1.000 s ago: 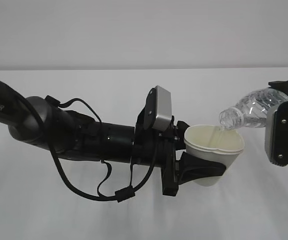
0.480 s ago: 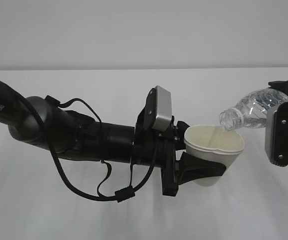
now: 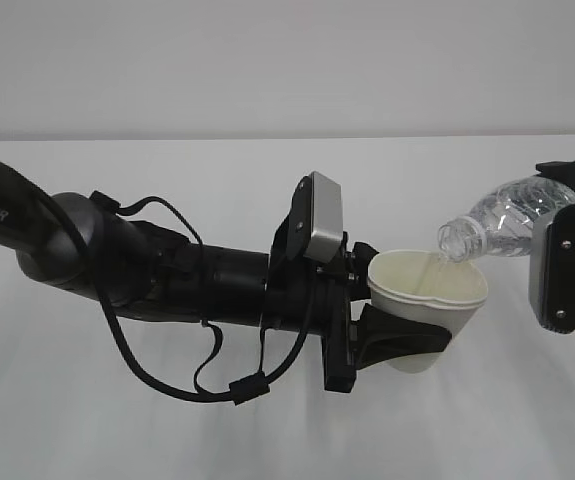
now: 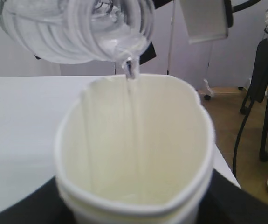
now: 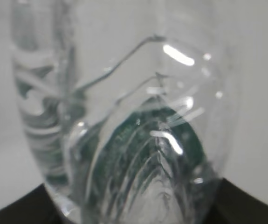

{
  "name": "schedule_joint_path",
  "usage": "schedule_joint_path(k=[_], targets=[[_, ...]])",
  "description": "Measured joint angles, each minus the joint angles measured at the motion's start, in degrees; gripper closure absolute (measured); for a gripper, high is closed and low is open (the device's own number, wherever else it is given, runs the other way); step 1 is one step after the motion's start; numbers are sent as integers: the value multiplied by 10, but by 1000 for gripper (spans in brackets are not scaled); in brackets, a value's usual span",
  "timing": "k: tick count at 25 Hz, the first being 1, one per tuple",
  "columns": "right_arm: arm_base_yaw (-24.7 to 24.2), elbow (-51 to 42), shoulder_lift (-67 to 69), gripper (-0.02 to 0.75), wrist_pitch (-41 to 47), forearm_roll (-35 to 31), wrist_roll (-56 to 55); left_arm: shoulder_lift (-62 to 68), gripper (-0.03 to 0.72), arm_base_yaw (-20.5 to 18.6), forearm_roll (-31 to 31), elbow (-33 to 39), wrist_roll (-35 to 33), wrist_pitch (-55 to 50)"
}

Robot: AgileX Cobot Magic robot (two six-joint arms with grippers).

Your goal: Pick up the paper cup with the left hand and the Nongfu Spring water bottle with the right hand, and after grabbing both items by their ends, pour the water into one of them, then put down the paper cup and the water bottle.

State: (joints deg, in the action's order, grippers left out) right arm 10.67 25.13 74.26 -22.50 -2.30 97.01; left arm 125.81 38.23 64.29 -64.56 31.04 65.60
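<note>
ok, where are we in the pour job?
Done: left jaws hold the paper cup, right jaws hold the Nongfu Spring water bottle, both lifted off the table. In hand: bottle tipped, water streaming into the cup. Left: finish pouring, set both down.

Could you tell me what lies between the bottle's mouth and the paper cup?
A thin stream of water runs from bottle into the cup, seen in the left wrist view.

The clear ribbed plastic water bottle's (image 3: 507, 222) base is hidden behind the black right gripper (image 3: 567, 262), itself cut off by the exterior view's right edge.
</note>
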Motion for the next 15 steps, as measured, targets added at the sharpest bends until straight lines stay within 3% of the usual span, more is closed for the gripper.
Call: schedule_joint_path(k=[15], targets=[[0, 0, 0, 342, 0, 0, 11, 0, 291, 0, 0, 0, 0, 0]])
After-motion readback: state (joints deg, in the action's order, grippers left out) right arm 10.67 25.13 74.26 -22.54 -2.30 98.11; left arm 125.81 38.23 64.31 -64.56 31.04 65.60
